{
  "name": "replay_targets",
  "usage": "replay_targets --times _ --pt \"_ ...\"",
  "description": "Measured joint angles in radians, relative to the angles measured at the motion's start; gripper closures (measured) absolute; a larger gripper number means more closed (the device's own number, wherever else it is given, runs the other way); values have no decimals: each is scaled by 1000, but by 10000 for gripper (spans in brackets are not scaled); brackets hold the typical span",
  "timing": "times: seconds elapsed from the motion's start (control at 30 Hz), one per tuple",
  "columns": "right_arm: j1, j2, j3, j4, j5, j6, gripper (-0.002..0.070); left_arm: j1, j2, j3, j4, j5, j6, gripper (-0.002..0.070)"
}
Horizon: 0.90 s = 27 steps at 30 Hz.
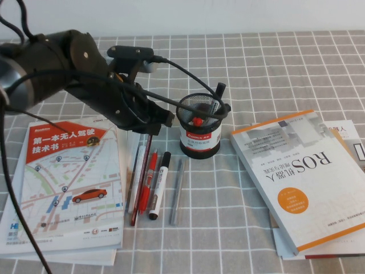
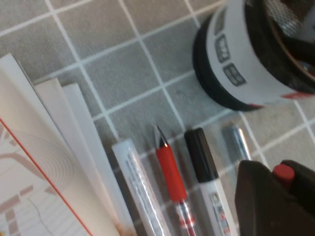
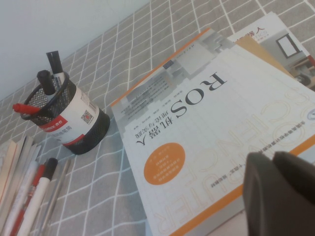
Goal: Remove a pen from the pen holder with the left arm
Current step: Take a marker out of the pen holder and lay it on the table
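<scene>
Left gripper [image 1: 159, 123] sits closed just left of the one pen holder [image 1: 201, 137]; I can't tell if it grips anything. Three pens [image 3: 53, 61] stand inside the holder, four loose pens [image 1: 161, 182] lie near it. Right gripper [image 3: 278, 189] hovers in front of the ROS book [image 1: 296, 171].

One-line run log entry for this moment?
left gripper: shut, by laid-out pens, beside pen holder | right gripper: shut, parked in front of ROS book | holder's pens: standing inside

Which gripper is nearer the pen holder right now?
Left. The left gripper hangs just beside the pen holder, on its left, above the row of pens. The right gripper is farther off, by the near edge of the ROS book.
</scene>
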Motion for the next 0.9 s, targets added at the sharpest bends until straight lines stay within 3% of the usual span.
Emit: replay_targets --times 0.7,0.9 --pt "0 0 0 0 0 0 689 27 164 0 18 -190 -178 644" --pt "0 0 0 0 0 0 689 38 164 0 16 -218 -182 567"
